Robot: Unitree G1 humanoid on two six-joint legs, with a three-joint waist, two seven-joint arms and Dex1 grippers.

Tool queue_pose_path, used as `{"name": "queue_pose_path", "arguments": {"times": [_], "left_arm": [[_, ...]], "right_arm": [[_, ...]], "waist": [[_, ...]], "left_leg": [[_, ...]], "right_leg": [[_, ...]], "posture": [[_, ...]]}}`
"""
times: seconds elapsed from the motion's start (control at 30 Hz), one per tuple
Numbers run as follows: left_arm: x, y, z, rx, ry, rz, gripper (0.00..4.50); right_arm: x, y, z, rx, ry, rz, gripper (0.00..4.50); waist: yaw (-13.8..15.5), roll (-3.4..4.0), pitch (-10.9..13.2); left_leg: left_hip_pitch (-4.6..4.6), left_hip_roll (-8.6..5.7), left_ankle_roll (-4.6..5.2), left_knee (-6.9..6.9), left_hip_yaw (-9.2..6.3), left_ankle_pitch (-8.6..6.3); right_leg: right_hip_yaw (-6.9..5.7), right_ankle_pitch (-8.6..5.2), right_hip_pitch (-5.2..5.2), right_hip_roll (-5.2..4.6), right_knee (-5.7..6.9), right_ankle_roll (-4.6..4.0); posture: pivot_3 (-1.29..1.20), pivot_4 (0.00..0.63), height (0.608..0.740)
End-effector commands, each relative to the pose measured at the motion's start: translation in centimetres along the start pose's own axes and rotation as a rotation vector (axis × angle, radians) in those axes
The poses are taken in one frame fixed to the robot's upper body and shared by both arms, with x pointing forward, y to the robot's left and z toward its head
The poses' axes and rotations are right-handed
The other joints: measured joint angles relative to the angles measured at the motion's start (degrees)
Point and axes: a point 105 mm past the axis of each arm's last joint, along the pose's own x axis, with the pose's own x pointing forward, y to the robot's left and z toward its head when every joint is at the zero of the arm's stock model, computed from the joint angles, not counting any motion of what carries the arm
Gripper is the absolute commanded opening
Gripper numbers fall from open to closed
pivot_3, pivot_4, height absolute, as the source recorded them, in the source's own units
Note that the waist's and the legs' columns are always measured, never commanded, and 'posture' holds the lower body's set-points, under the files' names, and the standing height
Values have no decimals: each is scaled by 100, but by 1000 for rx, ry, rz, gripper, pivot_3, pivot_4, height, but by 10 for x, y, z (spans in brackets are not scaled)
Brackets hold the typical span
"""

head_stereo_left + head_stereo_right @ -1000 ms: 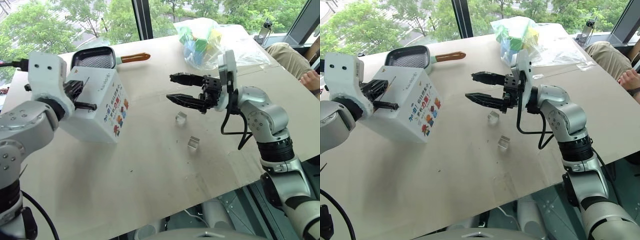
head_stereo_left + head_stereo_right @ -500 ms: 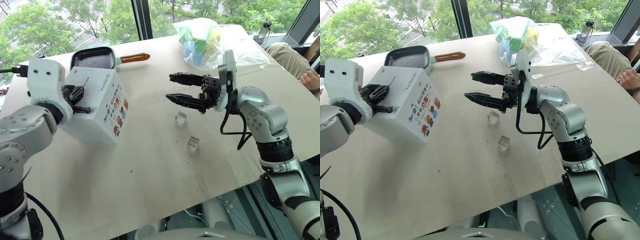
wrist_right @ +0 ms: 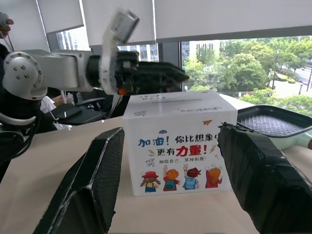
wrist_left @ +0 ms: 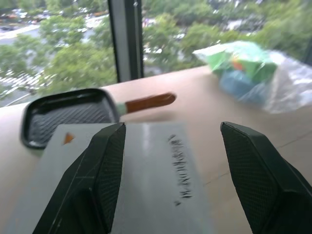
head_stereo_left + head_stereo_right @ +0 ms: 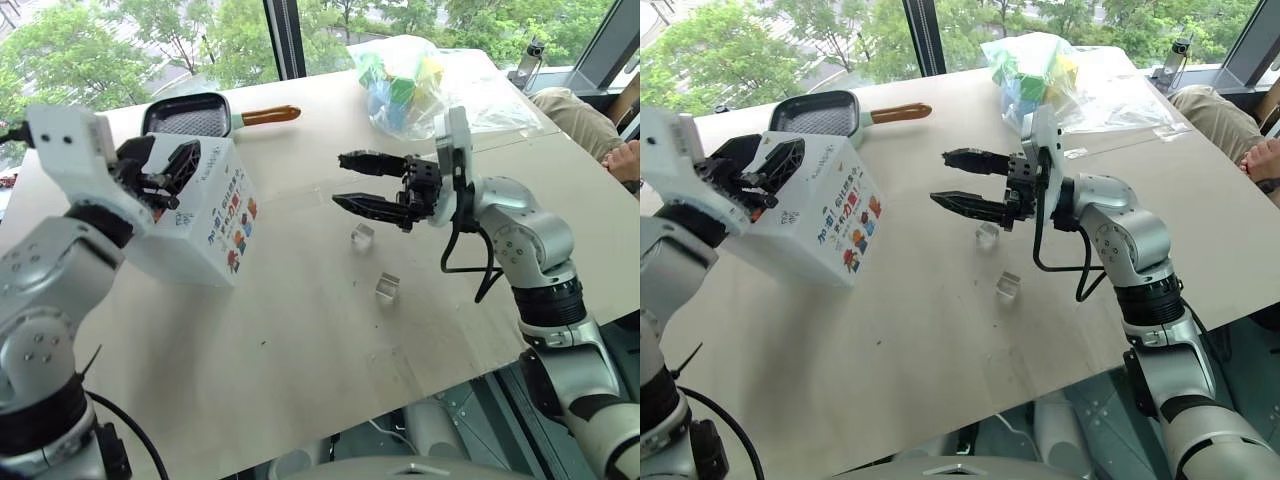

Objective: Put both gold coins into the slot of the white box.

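The white box [image 5: 215, 215] with colourful pictures on its side stands at the table's left. A thin dark slot [image 3: 168, 102] runs along its top face. My left gripper [image 5: 163, 165] hovers over the box's top near edge, open, with nothing between its fingers [image 4: 105, 165]. My right gripper [image 5: 372, 183] hangs above the middle of the table, open and empty, pointing left at the box from well apart. The gold coins are out of view.
A black square pan [image 5: 185, 120] with an orange handle [image 5: 270, 115] lies right behind the box. Two clear plastic cubes [image 5: 362, 236] [image 5: 387, 287] sit below my right gripper. A plastic bag of coloured blocks [image 5: 410, 85] lies far right; a person's arm [image 5: 625, 160] rests at the right edge.
My left gripper stayed open and tilted up over the box top. The right arm stayed still.
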Motion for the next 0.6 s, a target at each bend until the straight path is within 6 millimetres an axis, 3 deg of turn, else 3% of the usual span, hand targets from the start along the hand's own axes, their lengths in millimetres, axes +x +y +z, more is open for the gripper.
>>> {"name": "queue_pose_path", "arguments": {"times": [0.03, 0.2, 0.3, 0.47, 0.6], "left_arm": [[-26, -37, -6, 18, -20, -194, 3129], [-55, -79, -48, -76, 110, -360, 3129], [-67, -87, -92, -72, 257, -337, 3129], [-74, -80, -131, -52, 342, -315, 3129], [-74, -76, -147, -30, 339, -307, 3129]], "right_arm": [[-23, 6, -6, -33, 22, -24, 3339], [-72, 8, -40, 20, 111, -134, 3339], [-116, 18, -88, 25, 285, -245, 3339], [-141, 31, -119, 30, 329, -338, 3339], [-148, 33, -129, 10, 345, -358, 3339]], "waist": [[8, 0, 0], [83, 4, -1], [162, 6, -7], [145, 7, -5], [136, 7, -4]], "left_leg": [[-3, 0, 1, 0, -1, 0], [0, 0, 1, 1, 1, -1], [37, 0, 3, 3, 5, -1], [95, 7, 14, 0, 31, -7], [141, 24, 37, 5, 57, -19]], "right_leg": [[0, 0, -1, -4, -2, 0], [3, 0, 8, -8, -4, -1], [2, 0, 43, -6, -3, -4], [4, -10, 104, 6, -8, -16], [19, -24, 144, 29, -7, -9]], "posture": [[0, 150, 721], [0, 150, 721], [0, 150, 721], [0, 150, 721], [0, 150, 721]]}}
